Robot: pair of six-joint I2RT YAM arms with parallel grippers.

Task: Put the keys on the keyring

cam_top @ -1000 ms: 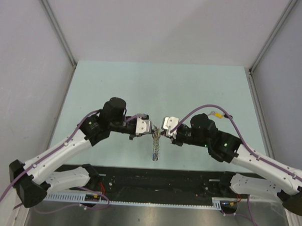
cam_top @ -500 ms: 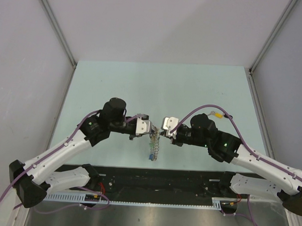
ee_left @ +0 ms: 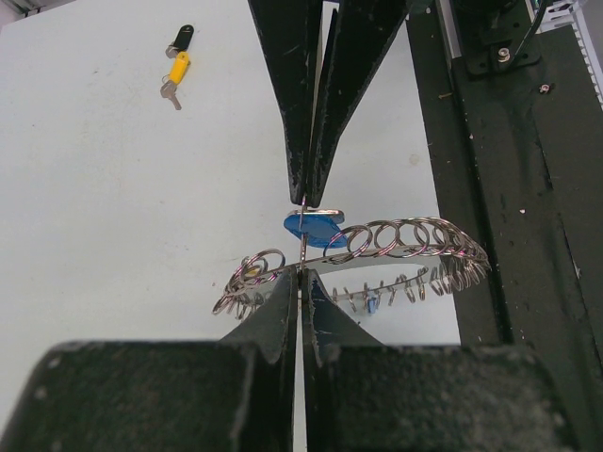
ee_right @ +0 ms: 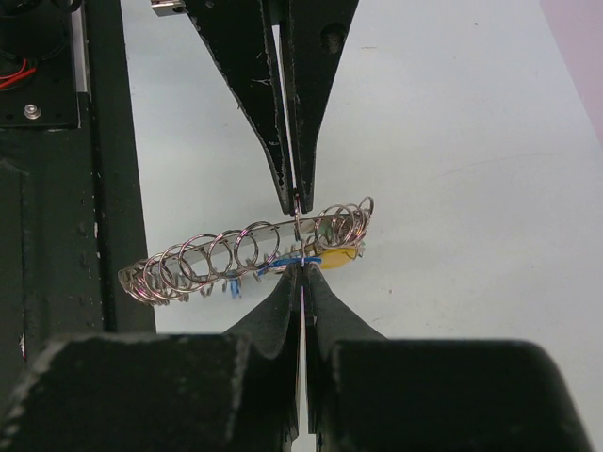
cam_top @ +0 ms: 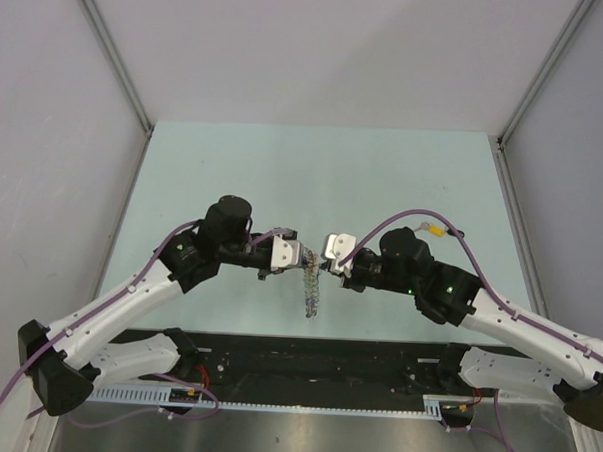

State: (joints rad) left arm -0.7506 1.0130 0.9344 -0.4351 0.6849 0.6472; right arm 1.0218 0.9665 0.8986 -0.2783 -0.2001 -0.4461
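The keyring (ee_left: 396,247), a grey band strung with several small wire rings, hangs in the air between my two grippers, above the table (cam_top: 314,177). In the left wrist view my left gripper (ee_left: 301,274) is shut on a thin small ring (ee_left: 301,247) that stands edge-on. My right gripper (ee_left: 306,198) pinches the same small ring from the far side. A blue-headed key (ee_left: 314,229) dangles there. The right wrist view shows my right gripper (ee_right: 301,268) shut, the left gripper (ee_right: 295,205) opposite, the keyring (ee_right: 217,256) and a yellow-headed key (ee_right: 341,256). From above, the keyring (cam_top: 310,291) hangs below both gripper tips.
A black-headed key (ee_left: 182,38) and a yellow-headed key (ee_left: 176,68) lie together on the pale table, away from the grippers. The dark base rail (cam_top: 306,361) runs along the near edge, close under the hanging keyring. Grey walls (cam_top: 46,125) enclose the table.
The hanging keyring swung slightly to the left and back. Both arms and grippers stay where they were, still shut.
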